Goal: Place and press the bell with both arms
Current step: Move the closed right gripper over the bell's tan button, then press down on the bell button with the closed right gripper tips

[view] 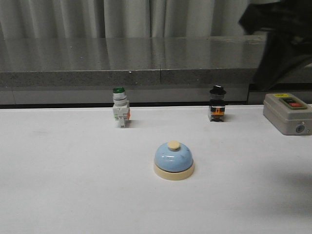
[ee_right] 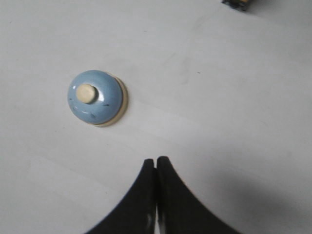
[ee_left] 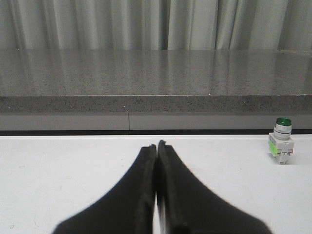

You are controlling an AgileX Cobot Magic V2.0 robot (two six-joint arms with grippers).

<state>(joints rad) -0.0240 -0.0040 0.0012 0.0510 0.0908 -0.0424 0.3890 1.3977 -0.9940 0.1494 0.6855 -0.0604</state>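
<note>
The bell [view: 174, 161] stands upright mid-desk [view: 68, 185], cream button [view: 173, 145] pointing straight up, round with no long axis. No writing is legible. Left gripper [ee_left: 157, 146] and right gripper [ee_right: 156, 161] are both clenched empty, clear of the bell

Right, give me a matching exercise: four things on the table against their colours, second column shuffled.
Things:
1. bell
2. left push-button switch
3. middle switch
4. box

Colours:
A. black cap
B. grey, with a red and a black button
C. light-blue dome, cream base
D. green cap, white body

Pairs: 1-C, 2-D, 3-A, 4-B
</note>
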